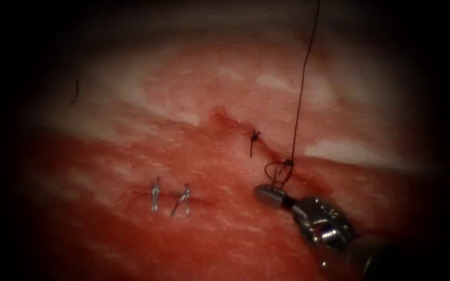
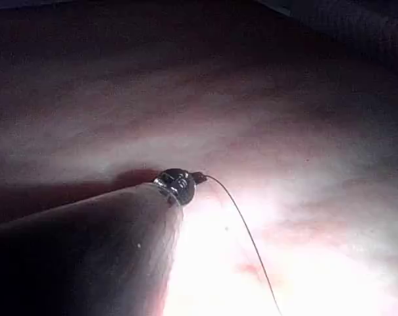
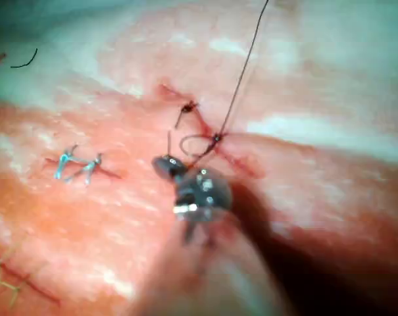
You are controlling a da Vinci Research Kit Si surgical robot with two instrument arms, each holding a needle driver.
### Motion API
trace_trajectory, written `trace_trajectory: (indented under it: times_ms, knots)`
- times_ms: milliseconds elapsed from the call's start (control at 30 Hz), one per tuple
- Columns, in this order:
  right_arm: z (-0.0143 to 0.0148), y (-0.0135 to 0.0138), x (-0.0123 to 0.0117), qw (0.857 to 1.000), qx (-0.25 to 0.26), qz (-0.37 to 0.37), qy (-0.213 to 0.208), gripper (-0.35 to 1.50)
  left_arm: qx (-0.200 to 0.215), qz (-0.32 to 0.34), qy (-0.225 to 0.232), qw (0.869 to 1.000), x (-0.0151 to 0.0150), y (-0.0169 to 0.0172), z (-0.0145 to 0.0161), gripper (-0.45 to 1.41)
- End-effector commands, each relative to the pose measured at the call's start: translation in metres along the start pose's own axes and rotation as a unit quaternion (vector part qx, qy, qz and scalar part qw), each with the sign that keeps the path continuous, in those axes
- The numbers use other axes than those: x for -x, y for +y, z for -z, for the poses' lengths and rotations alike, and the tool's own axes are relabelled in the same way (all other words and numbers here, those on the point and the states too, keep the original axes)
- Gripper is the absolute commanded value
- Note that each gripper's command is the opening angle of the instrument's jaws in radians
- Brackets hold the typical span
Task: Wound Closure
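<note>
We see right tool (image 1: 267,193) jaws closed on thread (image 1: 300,93) loop at cut (image 1: 282,158); left tool (image 2: 197,176) grips thread; can't spot needle.

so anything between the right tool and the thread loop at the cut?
Nothing visible. The right tool sits right at the thread loop at the cut, with no gap between them.

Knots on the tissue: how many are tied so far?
At least 5: one dark knot on the cut, two pale knots left of it, two yellow-green ones at lower left. Another is still loose.
</note>
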Motion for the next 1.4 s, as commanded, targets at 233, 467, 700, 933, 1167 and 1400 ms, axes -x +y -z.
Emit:
trace_trajectory:
  times_ms: [233,467,700,933,1167,1400]
  knots:
    - [-0.0004,-0.0017,0.0015,1.000,-0.005,0.000,-0.001,-0.35,-0.014,-0.003,-0.002,1.000,0.0004,-0.0027,-0.0038,-0.45]
    - [-0.0002,-0.0023,0.0021,1.000,-0.011,0.002,-0.001,-0.35,-0.024,-0.003,-0.001,1.000,0.0000,-0.0065,-0.0083,-0.45]
    - [0.0007,-0.0020,0.0022,1.000,-0.007,0.000,0.004,-0.35,-0.020,-0.009,-0.002,1.000,0.0000,-0.0079,-0.0130,-0.45]
    - [0.0012,-0.0022,0.0030,1.000,-0.010,0.002,0.008,-0.35,-0.015,-0.016,-0.012,1.000,0.0006,-0.0082,-0.0163,-0.45]
    - [0.0020,-0.0027,0.0064,1.000,-0.010,0.015,-0.008,-0.35,-0.009,-0.024,-0.028,0.999,0.0026,-0.0073,-0.0188,-0.45]
    - [0.0020,-0.0025,0.0062,1.000,-0.010,0.015,-0.010,-0.35,-0.004,-0.022,-0.026,0.999,0.0033,-0.0073,-0.0192,-0.45]
